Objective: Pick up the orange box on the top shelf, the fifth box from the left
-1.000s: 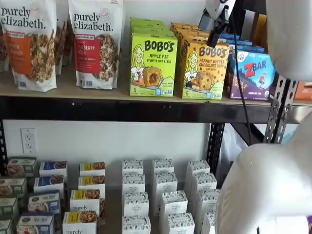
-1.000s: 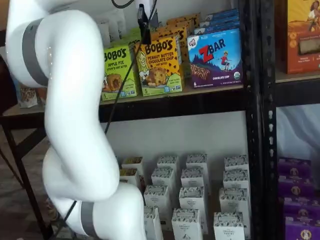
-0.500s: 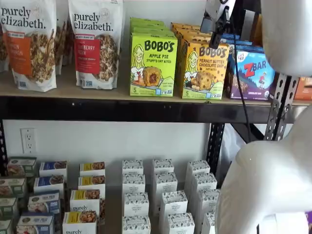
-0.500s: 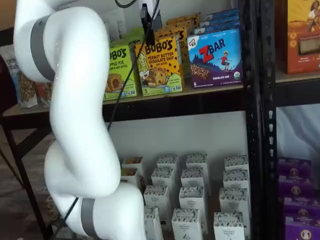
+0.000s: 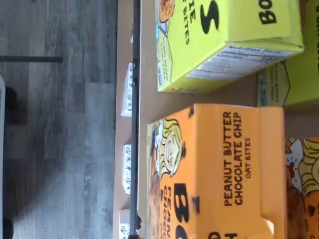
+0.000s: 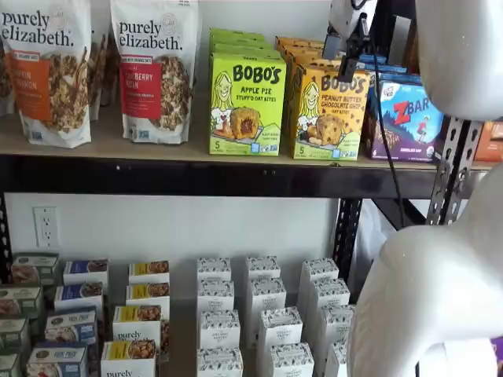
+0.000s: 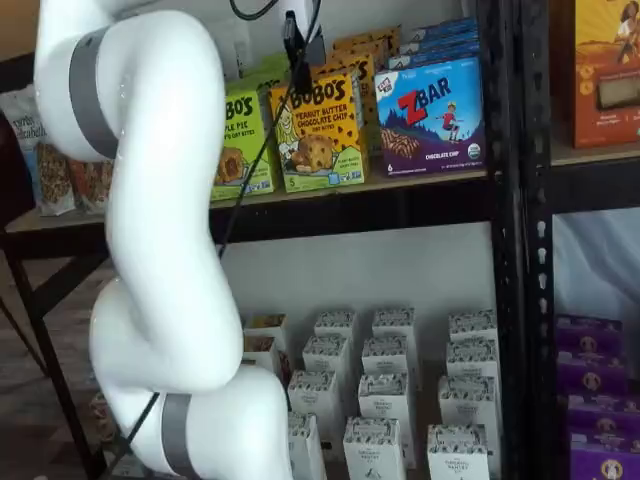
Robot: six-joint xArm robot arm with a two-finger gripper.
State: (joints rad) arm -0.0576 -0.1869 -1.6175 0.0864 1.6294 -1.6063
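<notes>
Jaws (image 6: 348, 56) hang wide and empty above the orange box (image 6: 328, 112); a skewed descent could knock the tight-packed green box (image 6: 247, 104).

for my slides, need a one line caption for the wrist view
Wrist camera looks down on the orange box of Bobo's peanut butter chocolate chip oat bites, beside the lime-green box on the top shelf.

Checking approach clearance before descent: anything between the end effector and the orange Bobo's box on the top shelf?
Nothing visible. In both shelf views the end effector hangs just above the orange box, which stands at the top shelf front. The green Bobo's box and ZBar box flank it.
</notes>
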